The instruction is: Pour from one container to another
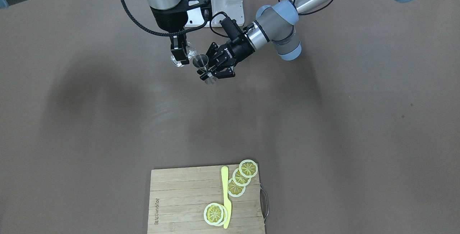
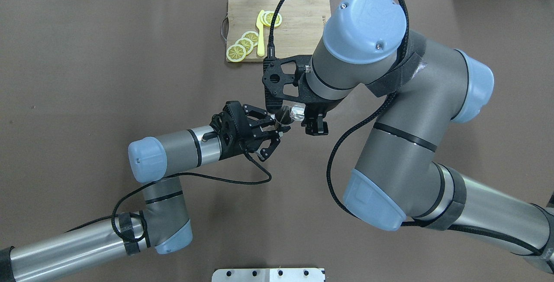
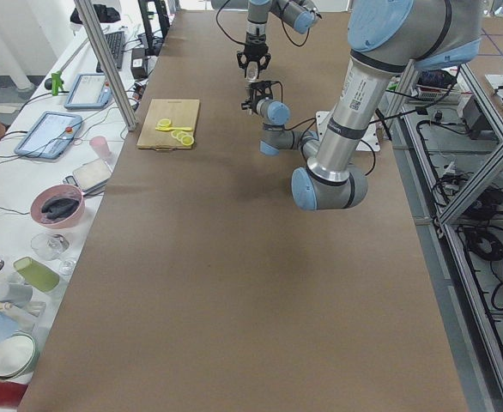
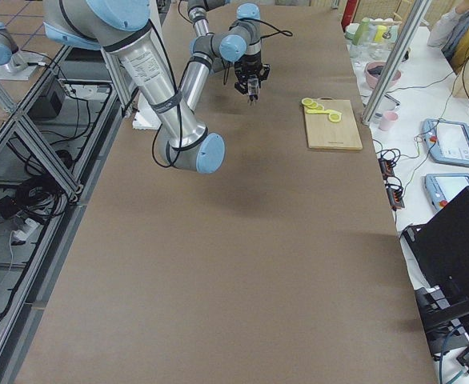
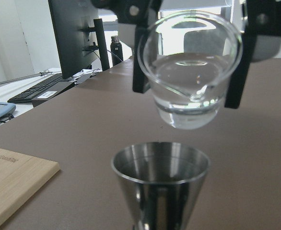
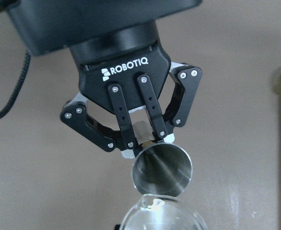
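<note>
My left gripper is shut on the lower part of a steel jigger, which it holds upright above the table with its mouth open upward. In the left wrist view the jigger looks empty. Just above and behind it hangs a clear glass beaker partly filled with clear liquid, its spout facing the jigger. My right gripper points straight down and is shut on this beaker. No liquid is falling. From the right wrist the jigger sits under the beaker's rim.
A wooden cutting board lies at the table's far side, with several lemon slices and a yellow knife on it. A white mounting plate is at the robot's base. Brown tabletop surrounds both grippers.
</note>
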